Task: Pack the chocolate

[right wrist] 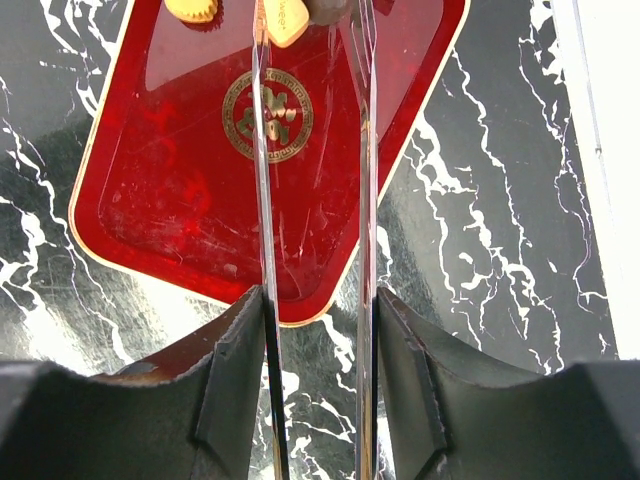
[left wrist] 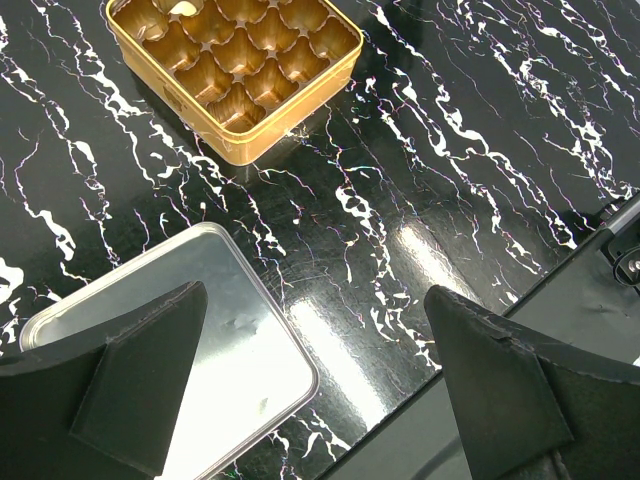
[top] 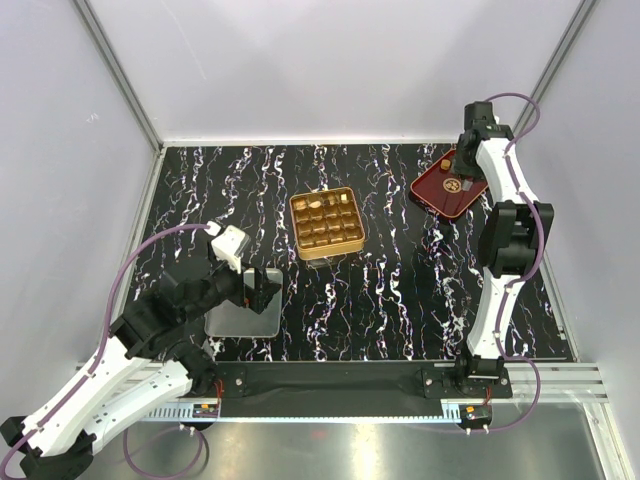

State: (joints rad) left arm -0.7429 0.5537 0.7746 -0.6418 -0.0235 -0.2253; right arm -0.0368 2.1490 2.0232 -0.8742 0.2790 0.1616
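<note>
my right gripper [right wrist: 312, 30] has its two clear blades [right wrist: 262, 200] standing a little apart over the red tray [right wrist: 170, 210]. a dark piece [right wrist: 330, 8] of chocolate sits in the gap at the very top of the wrist view. i cannot tell if the blades pinch it, as their tips run off the edge there. a tan piece [right wrist: 285, 20] lies against the inside of the blade on the left of that view, and a golden piece [right wrist: 192, 8] lies just beyond it, all three at the same end of the tray. from above, the tray [top: 440, 195] sits at the far right of the table [top: 400, 280], with the golden piece [top: 446, 163] near its back corner.

my left gripper [left wrist: 320, 400] is wide open and holds nothing. one finger [left wrist: 150, 380] hangs over the silver tray [left wrist: 230, 330] and the other over bare table. that silver tray [top: 245, 315] lies near left.

the gold tin [top: 326, 222] sits mid-table, well apart from both grippers. most of its cells show bare gold, and a pale piece [left wrist: 182, 8] rests in a back-row cell.
</note>
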